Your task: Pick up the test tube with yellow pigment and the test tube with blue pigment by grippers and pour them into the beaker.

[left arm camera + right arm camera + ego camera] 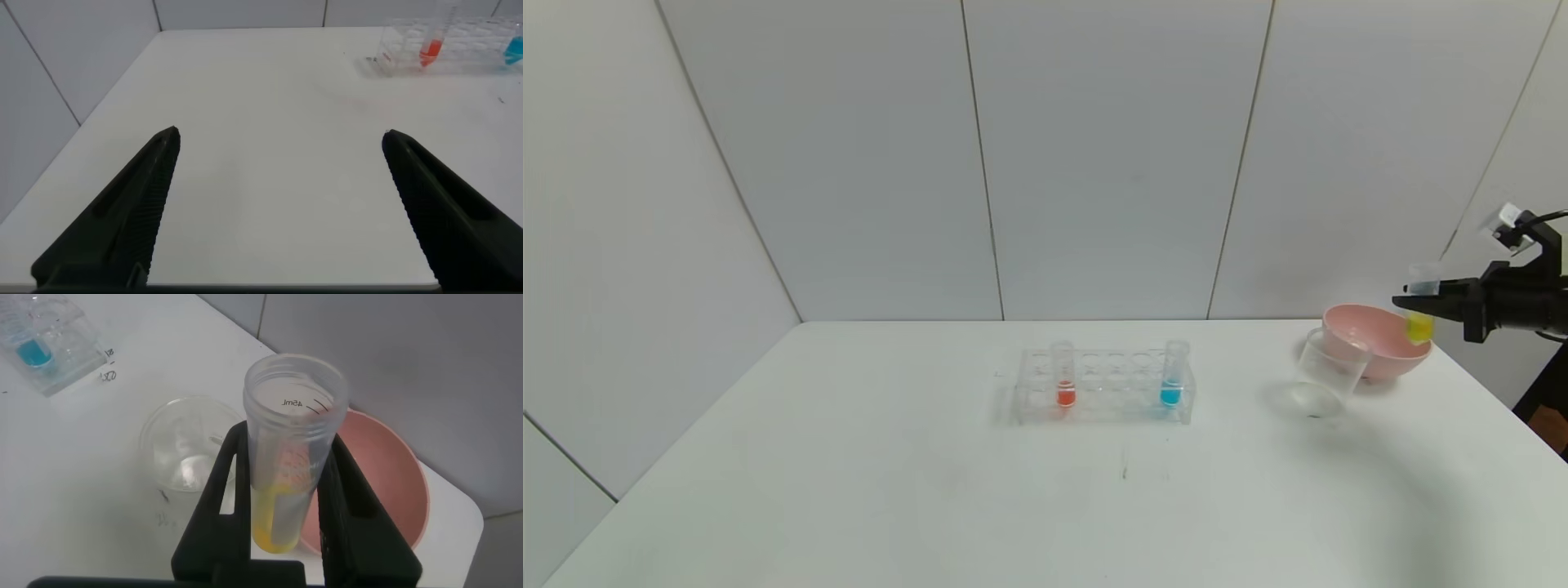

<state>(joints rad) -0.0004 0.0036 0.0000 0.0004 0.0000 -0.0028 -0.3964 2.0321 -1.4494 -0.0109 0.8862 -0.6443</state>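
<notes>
Right gripper, at the right edge of the head view, has its jaws closed around the test tube with yellow pigment, holding it upright above the pink bowl. Left gripper shows only in its wrist view, jaws spread wide over the white table, holding nothing. At the centre of the head view sits the clear tube rack, with the red-tinted tube toward its left end and the test tube with blue pigment at its right end. The beaker stands just lower left of the bowl.
</notes>
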